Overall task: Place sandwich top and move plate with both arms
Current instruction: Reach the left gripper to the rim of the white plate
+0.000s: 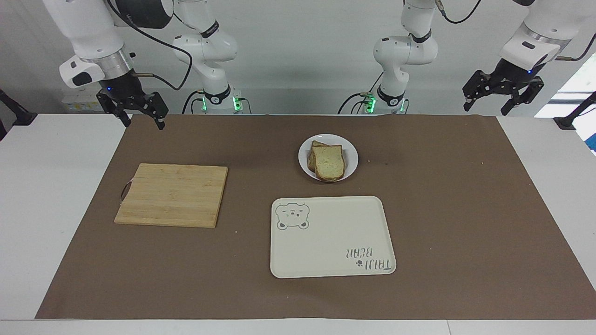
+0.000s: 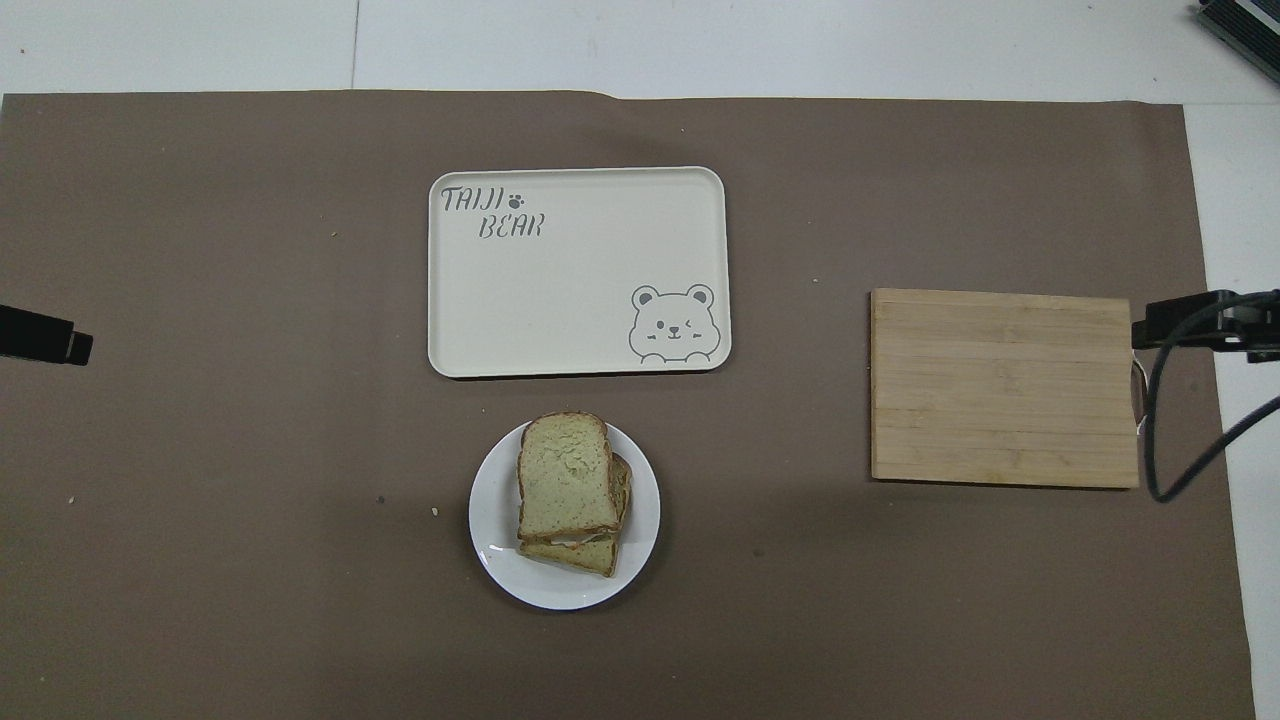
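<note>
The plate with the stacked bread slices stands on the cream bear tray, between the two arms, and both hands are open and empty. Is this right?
One thing is wrong: the plate stands on the brown mat, beside the bear tray and nearer to the robots, not on it. The overhead view shows the gap between them. The rest holds: the sandwich top lies on the stack, and the left hand and right hand are open and empty.

Robot lab: two table-mounted arms (image 1: 205, 51), plain walls
</note>
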`<control>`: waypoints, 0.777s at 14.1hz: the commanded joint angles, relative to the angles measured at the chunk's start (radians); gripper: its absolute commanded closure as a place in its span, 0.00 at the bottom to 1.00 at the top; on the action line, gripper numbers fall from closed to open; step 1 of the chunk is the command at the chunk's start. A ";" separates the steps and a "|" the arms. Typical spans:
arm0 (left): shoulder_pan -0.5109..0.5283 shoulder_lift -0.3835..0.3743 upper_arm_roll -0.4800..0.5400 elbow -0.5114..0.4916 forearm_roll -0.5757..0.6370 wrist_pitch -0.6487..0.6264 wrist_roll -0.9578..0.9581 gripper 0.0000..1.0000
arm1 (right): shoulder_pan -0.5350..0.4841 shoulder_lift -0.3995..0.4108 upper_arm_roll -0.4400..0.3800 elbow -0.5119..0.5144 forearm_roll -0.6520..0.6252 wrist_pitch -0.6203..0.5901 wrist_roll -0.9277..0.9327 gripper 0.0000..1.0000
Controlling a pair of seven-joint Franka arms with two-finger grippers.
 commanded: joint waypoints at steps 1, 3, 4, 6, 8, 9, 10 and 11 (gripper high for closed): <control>-0.005 -0.111 -0.001 -0.182 -0.032 0.091 0.007 0.00 | -0.027 0.013 0.002 0.082 -0.028 -0.078 -0.082 0.00; -0.006 -0.115 -0.008 -0.254 -0.089 0.100 0.008 0.00 | -0.018 0.013 0.010 0.105 -0.101 -0.118 -0.122 0.00; -0.006 -0.118 -0.008 -0.290 -0.118 0.119 0.010 0.00 | -0.017 0.007 0.013 0.098 -0.094 -0.119 -0.125 0.00; -0.009 -0.144 -0.008 -0.403 -0.170 0.216 0.013 0.00 | -0.006 -0.010 0.018 0.070 -0.091 -0.119 -0.119 0.00; -0.052 -0.189 -0.008 -0.570 -0.236 0.385 0.016 0.00 | -0.003 -0.036 0.019 0.029 -0.055 -0.108 -0.112 0.00; -0.075 -0.201 -0.008 -0.627 -0.246 0.442 0.016 0.00 | -0.003 -0.039 0.018 0.026 -0.033 -0.105 -0.110 0.00; -0.092 -0.203 -0.008 -0.659 -0.258 0.467 0.018 0.00 | -0.003 -0.041 0.018 0.024 -0.033 -0.105 -0.113 0.00; -0.094 -0.200 -0.008 -0.683 -0.305 0.476 0.022 0.00 | -0.003 -0.041 0.018 0.024 -0.033 -0.106 -0.121 0.00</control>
